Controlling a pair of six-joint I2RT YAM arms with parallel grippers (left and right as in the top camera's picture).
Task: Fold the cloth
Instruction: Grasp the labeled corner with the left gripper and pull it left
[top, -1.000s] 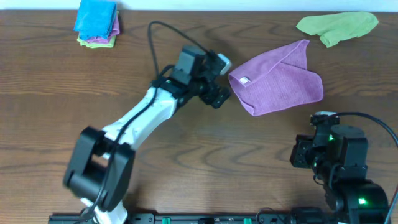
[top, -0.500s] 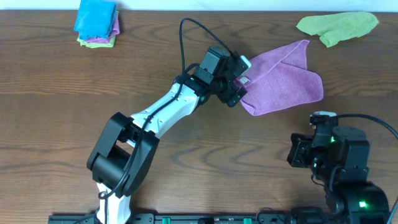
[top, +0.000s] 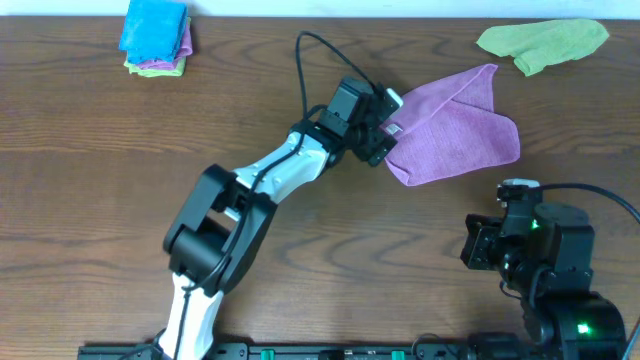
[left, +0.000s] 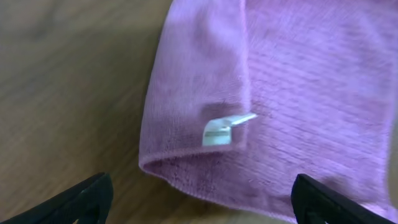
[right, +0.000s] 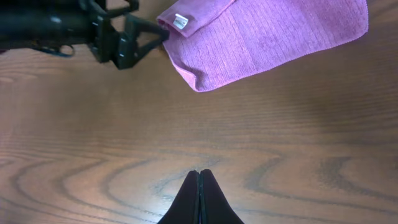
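Observation:
A purple cloth (top: 455, 125) lies folded on the wooden table, right of centre, with a white tag (top: 394, 128) at its left corner. It also shows in the left wrist view (left: 292, 99) and the right wrist view (right: 267, 37). My left gripper (top: 383, 140) is open at that left corner, its fingers (left: 199, 202) spread on either side of the folded edge, holding nothing. My right gripper (right: 199, 186) is shut and empty, raised over bare table near the front right, well short of the cloth.
A green cloth (top: 545, 42) lies crumpled at the back right. A stack of folded cloths, blue on top (top: 155, 35), sits at the back left. The right arm's base (top: 545, 265) stands at the front right.
My left arm has swung right from the table's middle to the cloth's left corner. In the last half second it moved lower. The right arm stayed put.

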